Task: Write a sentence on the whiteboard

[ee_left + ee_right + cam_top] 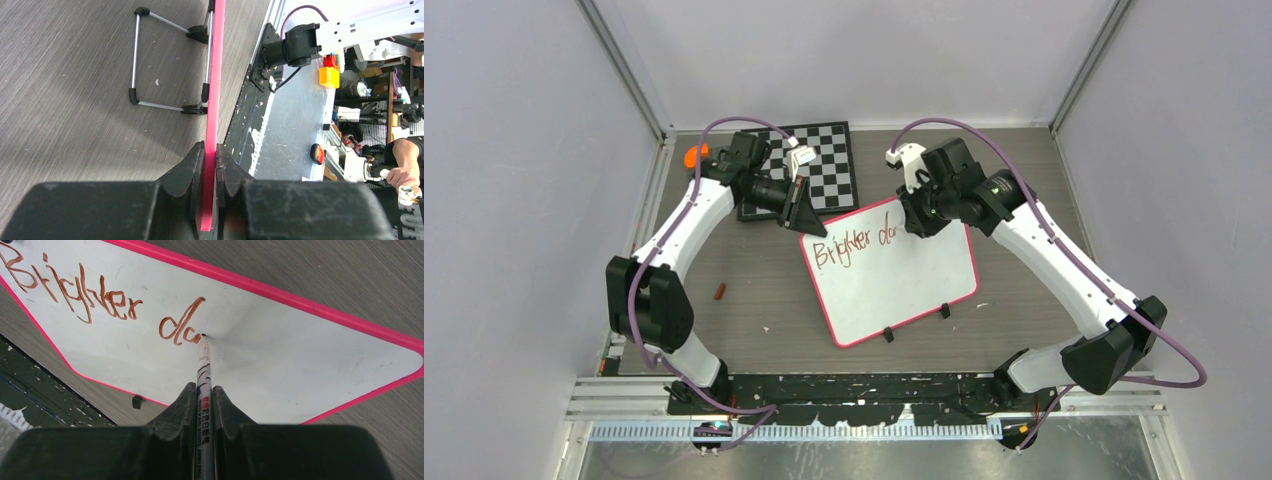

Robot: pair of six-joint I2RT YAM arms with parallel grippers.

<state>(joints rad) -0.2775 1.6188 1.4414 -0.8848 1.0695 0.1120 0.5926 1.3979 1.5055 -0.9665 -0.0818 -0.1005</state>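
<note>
The whiteboard (904,285), white with a pink rim, lies tilted on the table in the top view. The sentence (849,247) on it reads "Brighter da" in reddish-brown letters (65,287). My right gripper (204,387) is shut on a white marker (204,367). The marker's tip touches the whiteboard (280,350) just after the "a". My left gripper (210,146) is shut on the board's pink rim (216,75) at its far left corner (802,215). From above, the right gripper (921,215) hangs over the board's upper edge.
A black-and-white checkered board (816,165) lies behind the whiteboard, an orange object (695,156) at its left. A small reddish-brown piece (719,291) rests on the table left of the whiteboard. Two black clip feet (888,334) sit on the board's near edge. A wire stand (135,60) shows under the board.
</note>
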